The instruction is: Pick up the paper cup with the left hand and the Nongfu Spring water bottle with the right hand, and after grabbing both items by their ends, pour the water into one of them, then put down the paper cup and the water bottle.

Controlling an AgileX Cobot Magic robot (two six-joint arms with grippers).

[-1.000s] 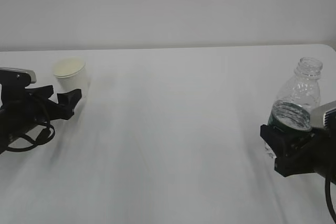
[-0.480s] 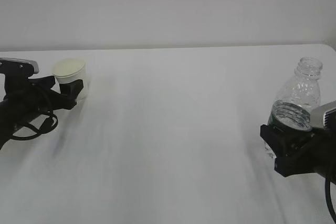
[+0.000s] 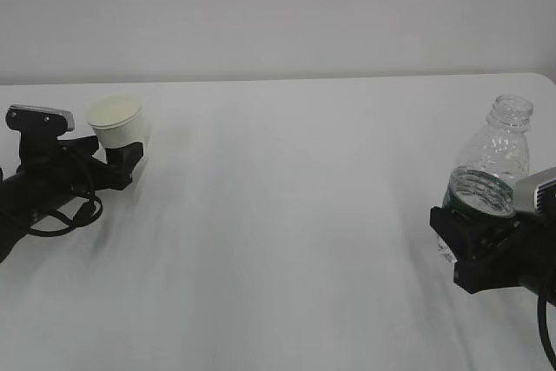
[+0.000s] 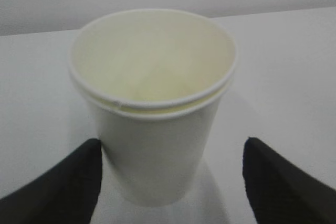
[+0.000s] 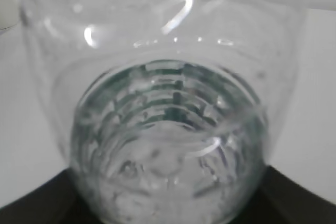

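A: On the table's [image 3: 287, 215] far left, the paper cup [image 3: 117, 122] stands upright, and the left hand [image 3: 111, 165] has its fingers either side of the lower wall. Released, not gripping yet.

B: Left wrist view agrees? I see one finger [image 4: 63, 184] about touching the cup [image 4: 152, 124], the other well off it.

A: Yes, so it's off-centre. My call: shift the gripper [image 4: 168, 182] so the cup sits midway between the fingers, then close gently. Thin paper, it'll crush or tip if one finger pushes first.

B: Grip height?

A: Low near the base, which fits "by the ends". Keep it level on the lift.

B: Right side?

A: Nongfu Spring water bottle [image 3: 491, 171] at the right edge of the table, upright, no cap. The right hand [image 3: 473, 245] is clamped round its lower part, over the green label area. Right wrist view is filled by the bottle [image 5: 168, 145], with black jaws showing at the bottom corners.

B: Contents?

A: Cup looks empty, pale cream inside, dry as far as I can tell. Bottle holds water [image 5: 168, 182] in its lower part; upper part is clear and empty. Exact level is hard to read through the ribs.

B: Risk?

A: Open neck, so keep the bottle upright until the pour.
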